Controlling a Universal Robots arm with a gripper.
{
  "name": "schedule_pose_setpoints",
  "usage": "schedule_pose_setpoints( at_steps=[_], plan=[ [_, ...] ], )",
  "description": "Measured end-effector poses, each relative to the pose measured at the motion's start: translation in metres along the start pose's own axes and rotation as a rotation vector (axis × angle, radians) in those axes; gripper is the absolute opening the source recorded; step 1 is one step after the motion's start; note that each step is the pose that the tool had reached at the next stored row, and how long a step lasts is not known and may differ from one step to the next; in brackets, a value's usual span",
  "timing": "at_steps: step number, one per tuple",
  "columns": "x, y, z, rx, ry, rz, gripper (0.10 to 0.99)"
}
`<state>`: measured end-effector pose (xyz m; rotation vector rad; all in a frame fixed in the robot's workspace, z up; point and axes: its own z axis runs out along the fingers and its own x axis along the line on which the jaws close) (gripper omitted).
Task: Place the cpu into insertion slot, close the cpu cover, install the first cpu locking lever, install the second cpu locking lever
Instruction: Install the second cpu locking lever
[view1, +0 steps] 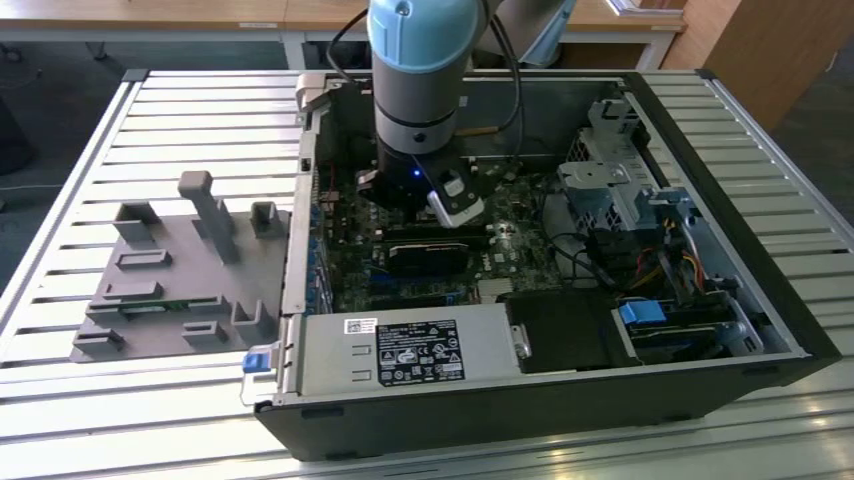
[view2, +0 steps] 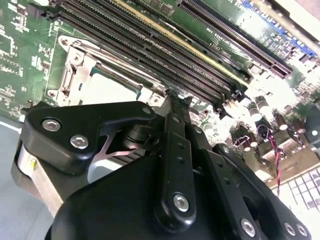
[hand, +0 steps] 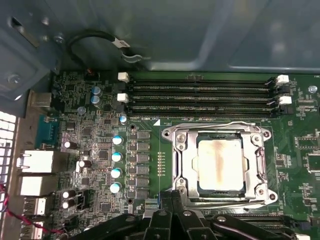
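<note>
Inside the computer case (view1: 694, 330), the arm (view1: 420, 90) points straight down, fingers (hand: 170, 200) together beside the cpu cover (hand: 220, 135)

- Slatted metal table (view1: 80, 400), pale grey, glare on slats nr its front edge.
- Wooden desks (view1: 240, 15) beyond table's far edge, white legs.
- Wood cabinet (view1: 767, 50) past far corner, exterior view's right.
- Dark floor (view1: 54, 65) beneath desks.

Silver cpu (hand: 220, 165) sits in its socket beneath the closed cpu cover (hand: 218, 164).
</note>
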<state>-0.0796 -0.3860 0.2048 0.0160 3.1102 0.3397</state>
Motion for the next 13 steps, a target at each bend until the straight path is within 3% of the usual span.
schedule_pose_setpoints(
  at_steps=[9, 13],
  plan=[
    [-0.0001, 0.0028, -0.0127, 0.000, 0.0001, 0.000, 0.106],
    [-0.0002, 0.0030, -0.0135, 0.000, -0.0001, 0.000, 0.106]
  ],
)
